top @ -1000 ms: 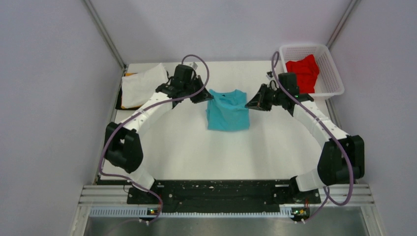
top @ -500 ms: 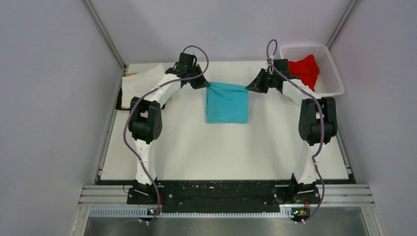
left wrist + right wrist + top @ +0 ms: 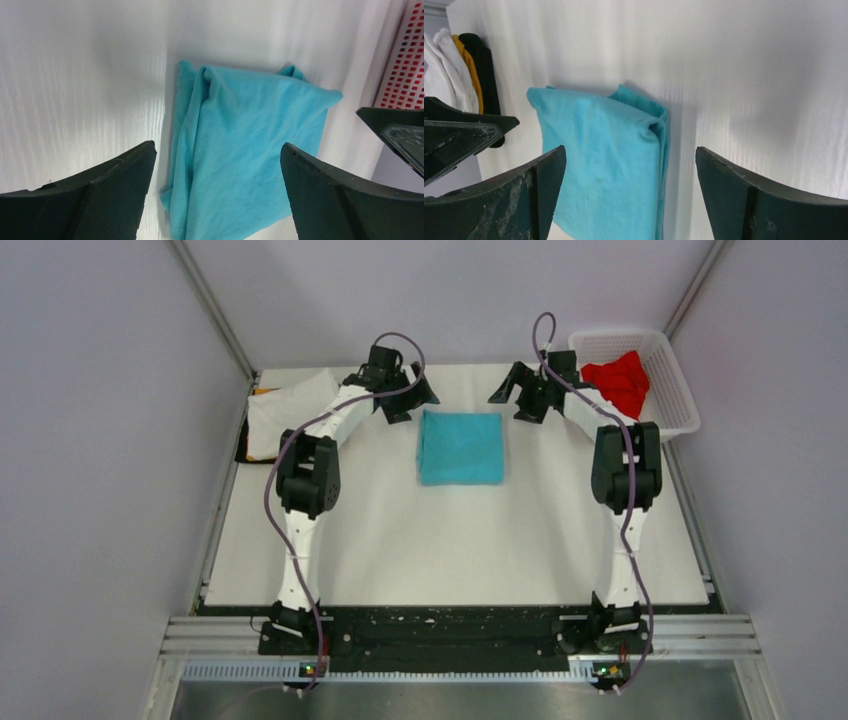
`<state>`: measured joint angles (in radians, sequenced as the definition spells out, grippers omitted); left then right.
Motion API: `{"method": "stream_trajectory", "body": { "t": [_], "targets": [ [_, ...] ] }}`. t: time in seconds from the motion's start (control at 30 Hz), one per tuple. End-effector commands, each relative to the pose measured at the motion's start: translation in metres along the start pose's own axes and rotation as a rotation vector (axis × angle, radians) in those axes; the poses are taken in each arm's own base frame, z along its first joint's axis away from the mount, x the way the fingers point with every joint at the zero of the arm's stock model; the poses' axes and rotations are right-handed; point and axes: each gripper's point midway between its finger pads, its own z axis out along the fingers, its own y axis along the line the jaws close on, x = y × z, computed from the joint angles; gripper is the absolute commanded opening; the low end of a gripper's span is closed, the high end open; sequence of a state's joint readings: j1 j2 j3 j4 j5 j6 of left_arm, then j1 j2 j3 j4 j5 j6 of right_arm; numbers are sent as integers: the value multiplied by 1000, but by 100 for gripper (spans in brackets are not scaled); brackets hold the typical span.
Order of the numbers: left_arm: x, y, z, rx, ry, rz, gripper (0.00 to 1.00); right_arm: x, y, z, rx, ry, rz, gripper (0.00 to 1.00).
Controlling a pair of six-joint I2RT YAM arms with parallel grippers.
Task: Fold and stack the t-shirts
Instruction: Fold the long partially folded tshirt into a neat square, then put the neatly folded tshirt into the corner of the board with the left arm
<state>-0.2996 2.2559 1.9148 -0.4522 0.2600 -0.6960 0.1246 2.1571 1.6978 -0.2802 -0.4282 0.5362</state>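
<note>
A: Fold finished?
B: Yes. I've just released it: both jaws stand wide open, empty, backed toward the far edge. Turquoise shirt (image 3: 460,447) lies folded square just before them, ready for the far-left corner stack (image 3: 288,412).

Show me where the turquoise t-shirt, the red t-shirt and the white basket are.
turquoise t-shirt (image 3: 460,447), top view, middle of the folded cloth.
red t-shirt (image 3: 618,383), top view, middle of the crumpled cloth.
white basket (image 3: 672,390), top view, its right mesh wall.
</note>
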Motion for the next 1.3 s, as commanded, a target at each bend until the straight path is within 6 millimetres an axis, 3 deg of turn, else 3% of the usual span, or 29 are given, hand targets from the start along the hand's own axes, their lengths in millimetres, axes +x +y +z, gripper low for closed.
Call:
{"method": "stream_trajectory", "body": {
  "t": [0.0,0.17,0.37,0.63,0.77,0.87,0.97,1.07,1.27],
  "targets": [
    [3,-12,-24,55,-15,49,98,-12,35,-74,25,-144,-158,99],
    [34,13,-4,-60,55,56,94,14,28,-123,87,-218,-199,99],
    [50,38,14,-203,92,62,86,32,31,-158,88,-265,-186,99],
    [90,31,36,-193,178,80,73,41,26,-183,130,-293,-196,99],
    [103,18,45,-187,185,111,51,41,21,-191,160,-320,-216,99],
    [103,-4,52,-173,144,150,33,44,9,-190,205,-310,-229,99],
    [101,-9,61,-229,90,194,1,49,4,-188,220,-296,-227,99],
    [92,-8,57,-301,55,246,0,50,3,-187,218,-293,-229,99],
    [37,4,13,-478,-120,368,0,48,3,-191,224,-311,-252,99]
  ]
}}
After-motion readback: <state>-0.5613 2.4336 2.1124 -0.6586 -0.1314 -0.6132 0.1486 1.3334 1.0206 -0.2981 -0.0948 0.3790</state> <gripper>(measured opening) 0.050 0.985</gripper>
